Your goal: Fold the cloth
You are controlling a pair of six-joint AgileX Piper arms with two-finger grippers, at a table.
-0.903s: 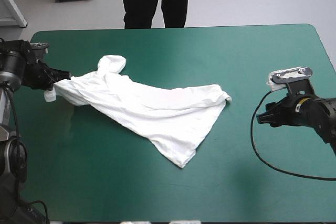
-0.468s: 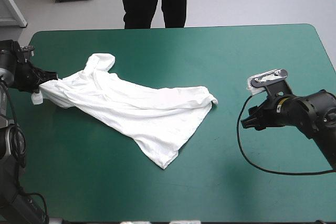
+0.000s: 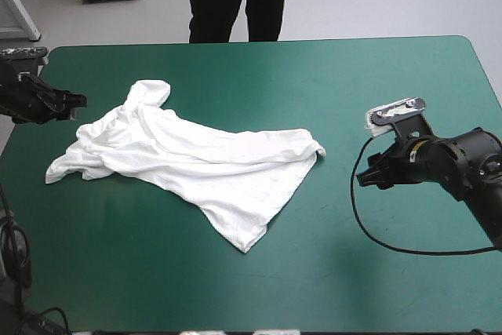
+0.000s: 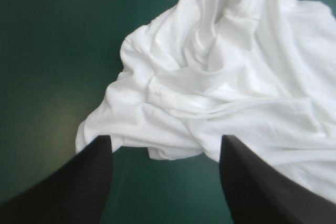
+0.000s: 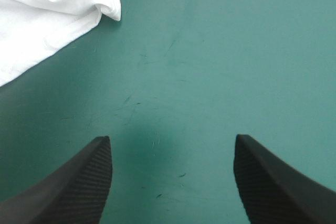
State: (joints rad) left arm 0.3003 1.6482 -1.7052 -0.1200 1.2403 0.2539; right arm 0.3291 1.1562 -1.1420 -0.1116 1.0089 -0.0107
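Only T-shirt (image 5: 47, 14) corner ahead of right gripper (image 5: 172, 140), rest cut off

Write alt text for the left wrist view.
A crumpled white T-shirt lies on the teal-green cover, filling most of the view. The left gripper is open, its black fingers apart and holding nothing, the shirt's near edge just ahead.

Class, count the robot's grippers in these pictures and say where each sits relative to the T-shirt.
2. The left gripper, open, hangs just beside the T-shirt's bunched end. The right gripper, open, is over bare teal-green cover, off the shirt's nearest corner.
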